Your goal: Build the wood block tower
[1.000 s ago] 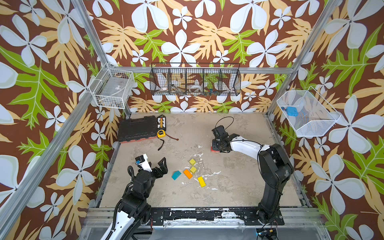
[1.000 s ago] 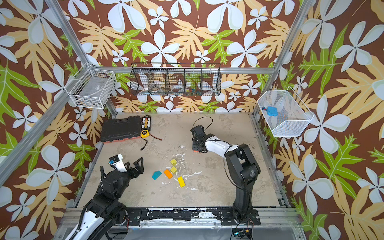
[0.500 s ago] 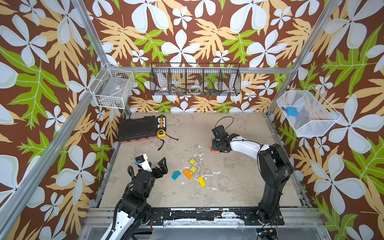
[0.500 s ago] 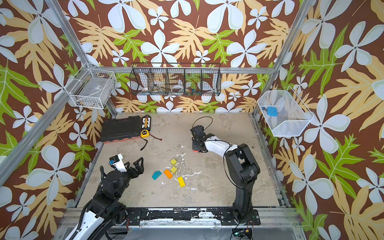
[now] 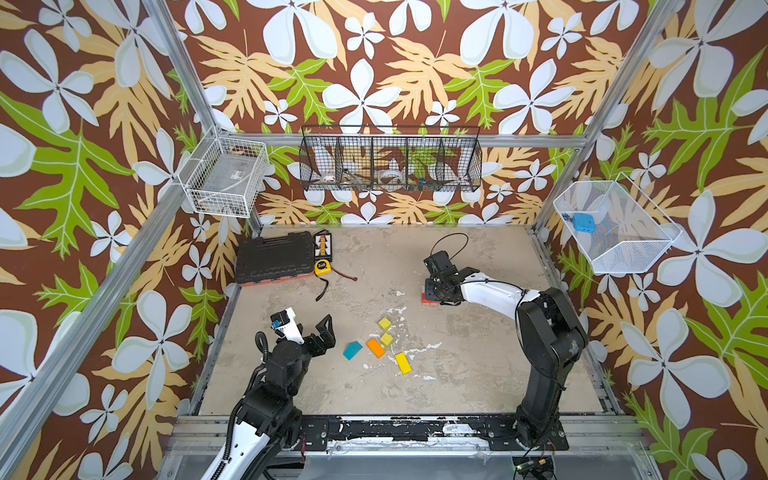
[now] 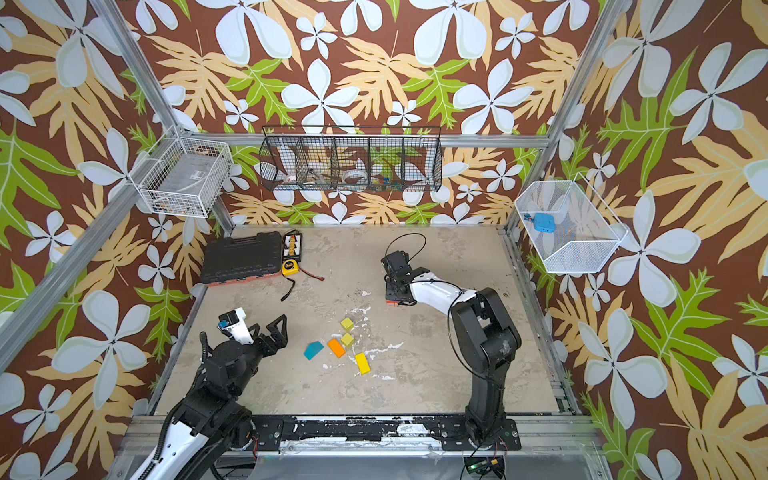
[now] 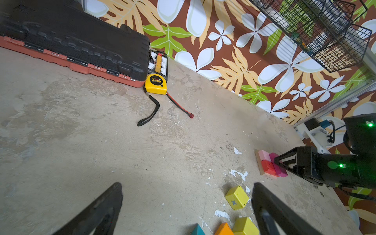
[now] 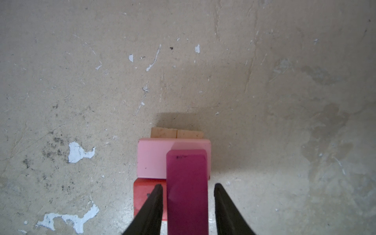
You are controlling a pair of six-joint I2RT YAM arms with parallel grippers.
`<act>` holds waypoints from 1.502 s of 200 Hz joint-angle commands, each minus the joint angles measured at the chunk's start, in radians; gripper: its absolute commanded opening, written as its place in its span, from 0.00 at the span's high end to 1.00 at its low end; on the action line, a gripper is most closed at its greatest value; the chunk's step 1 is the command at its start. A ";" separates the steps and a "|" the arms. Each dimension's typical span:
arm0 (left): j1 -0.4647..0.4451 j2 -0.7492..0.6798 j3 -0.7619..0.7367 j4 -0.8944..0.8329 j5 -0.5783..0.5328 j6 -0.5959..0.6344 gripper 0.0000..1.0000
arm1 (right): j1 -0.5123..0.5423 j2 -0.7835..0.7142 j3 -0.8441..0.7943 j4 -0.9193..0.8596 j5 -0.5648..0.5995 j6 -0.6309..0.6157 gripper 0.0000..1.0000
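Right hand [image 8: 188, 184] has eased open, magenta brick [image 8: 186, 168] lying between its fingers [image 8: 151, 209].

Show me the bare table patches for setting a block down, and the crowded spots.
Bare: front strip of the table between the loose blocks and the right arm's base; far right corner behind the tower. Crowded: around the tool case and tape measure.
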 commanded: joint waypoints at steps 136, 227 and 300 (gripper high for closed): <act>0.002 -0.001 0.006 0.034 -0.001 -0.001 0.00 | 0.001 -0.057 -0.069 0.039 -0.065 0.019 0.56; 0.002 -0.003 0.006 0.034 -0.001 -0.002 0.00 | 0.002 -0.053 -0.068 0.045 -0.075 0.024 0.58; 0.002 -0.001 0.005 0.038 0.010 0.001 0.00 | 0.001 -0.090 -0.074 0.015 -0.016 0.020 0.58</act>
